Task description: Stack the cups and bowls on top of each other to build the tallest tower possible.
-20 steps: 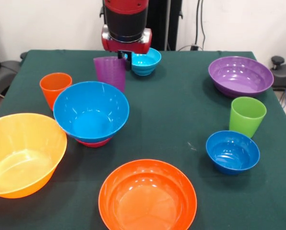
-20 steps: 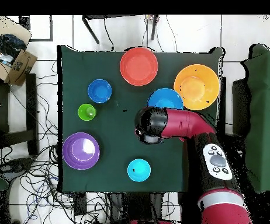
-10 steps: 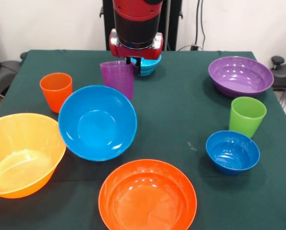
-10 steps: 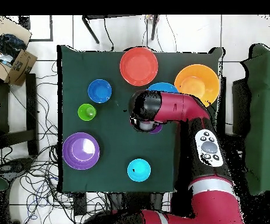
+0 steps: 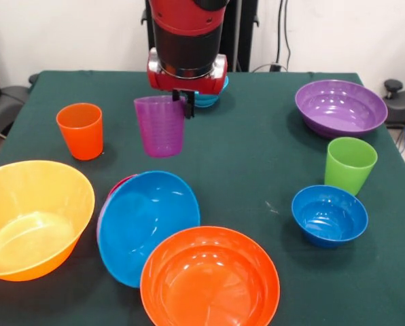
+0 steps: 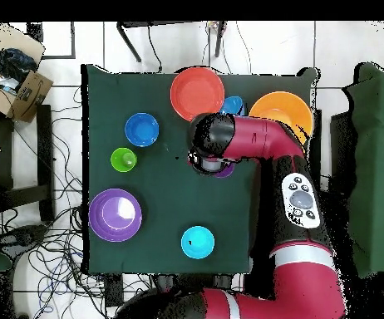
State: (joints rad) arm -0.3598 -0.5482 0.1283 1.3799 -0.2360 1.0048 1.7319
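Hanging from the gripper, the purple cup is pinched at its rim and lifted off the table; overhead, the arm hides nearly all of it. Below it in the front view, the sky-blue bowl leans tilted against the orange-red bowl, covering most of a magenta bowl. The cyan bowl peeks out behind the gripper.

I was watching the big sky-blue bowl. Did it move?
Yes. The sky-blue bowl has slid toward the orange-red bowl, away from the orange cup. It now leans tipped on its side against that bowl's rim, opening facing the camera.
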